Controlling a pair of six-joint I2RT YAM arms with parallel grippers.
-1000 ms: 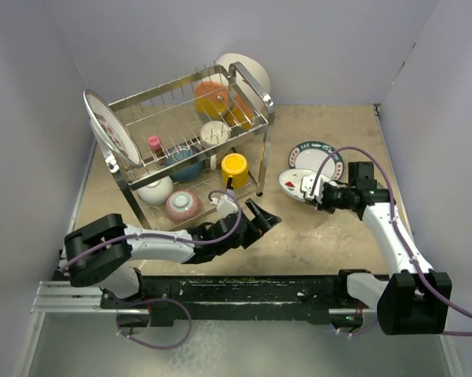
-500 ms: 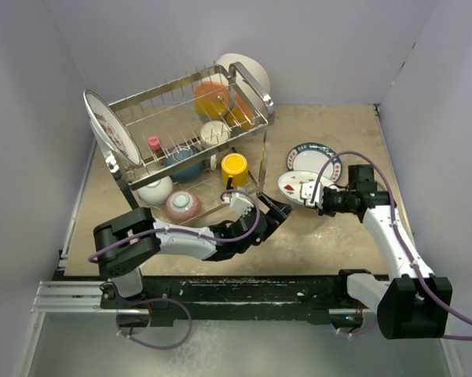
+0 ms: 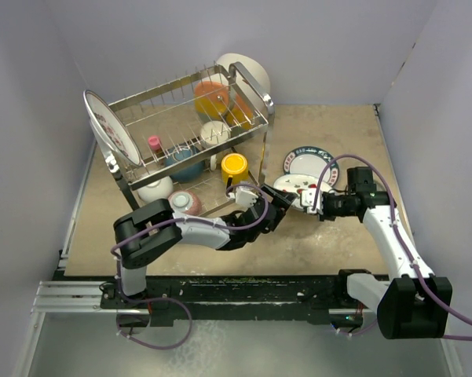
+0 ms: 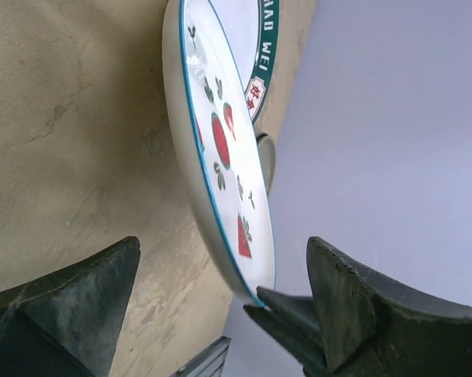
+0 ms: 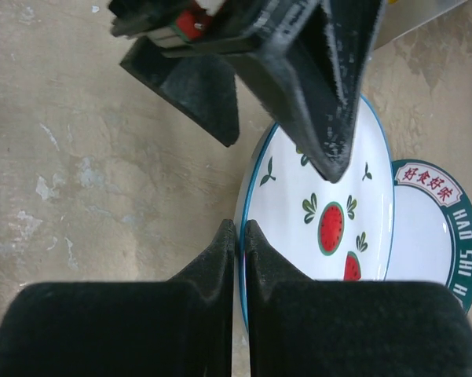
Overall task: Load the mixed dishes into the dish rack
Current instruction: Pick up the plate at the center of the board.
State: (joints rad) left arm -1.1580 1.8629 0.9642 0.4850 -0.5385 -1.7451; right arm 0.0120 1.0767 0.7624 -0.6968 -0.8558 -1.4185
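— Two grippers meet at one dish. How do the jaws stand?
— The right gripper (image 5: 239, 229) is clenched on the front edge of the teal-rimmed plate (image 5: 330, 196), which is tilted above the table (image 3: 322, 243). The left gripper (image 4: 220, 247) is spread wide, one finger on each side of the plate's left edge.
— And around it?
— The red-lettered plate (image 3: 310, 155) lies just on its far side. The dish rack (image 3: 188, 110) stands further left.

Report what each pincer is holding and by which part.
The right pincer is shut on the rim of the watermelon plate, holding it tilted. The left pincer holds nothing: its jaws stand open astride the plate's edge close beside the right pincer.
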